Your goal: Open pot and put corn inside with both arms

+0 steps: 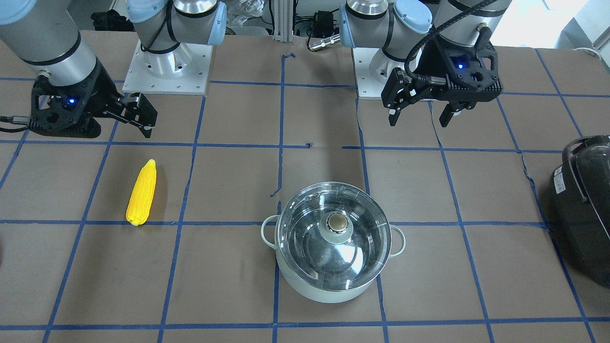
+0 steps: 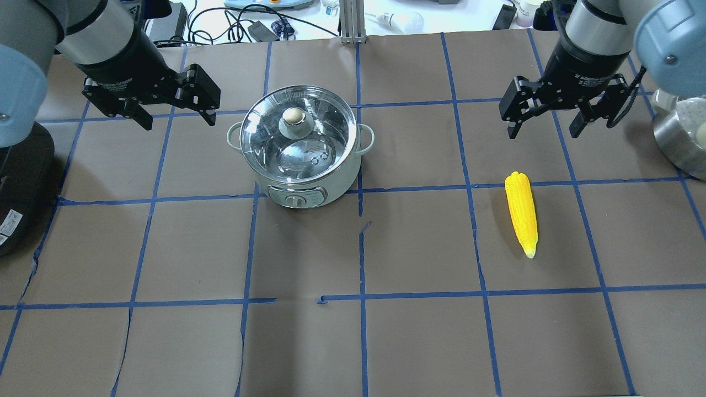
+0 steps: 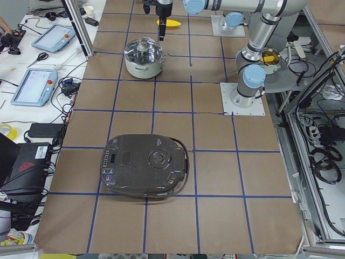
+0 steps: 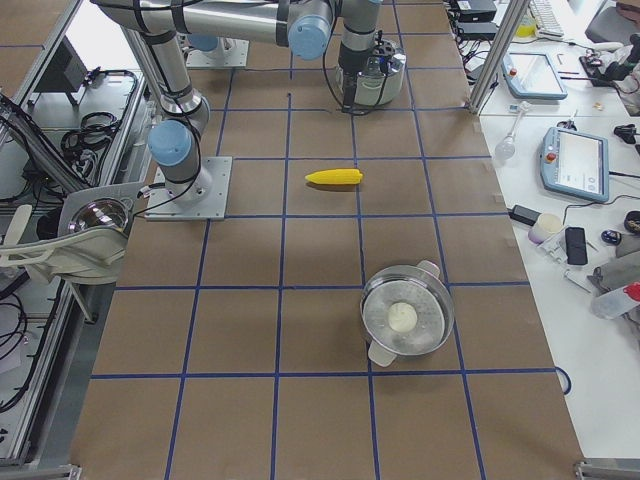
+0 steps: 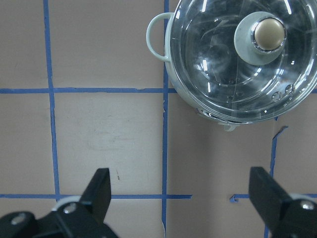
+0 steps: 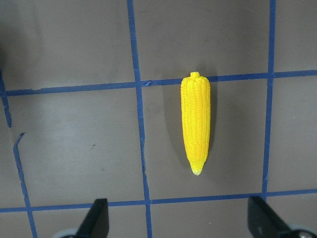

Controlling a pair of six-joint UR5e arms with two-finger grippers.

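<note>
The pale mint-green pot [image 2: 300, 165] stands with its glass lid [image 2: 314, 138] on and the knob [image 2: 292, 116] on top. It also shows in the front view [image 1: 329, 286] and the left wrist view [image 5: 237, 64]. The yellow corn [image 2: 522, 212] lies flat on the table, and shows too in the front view [image 1: 141, 192] and the right wrist view [image 6: 195, 124]. My left gripper [image 2: 176, 110] is open and empty, raised beside the pot on its left. My right gripper [image 2: 543, 120] is open and empty, raised just beyond the corn.
A black appliance [image 1: 584, 205] with a handle sits at the table's end on my left [image 3: 145, 172]. A steel steamer pot [image 4: 405, 320] stands at the table's end on my right. Blue tape lines grid the brown table [image 2: 419, 342].
</note>
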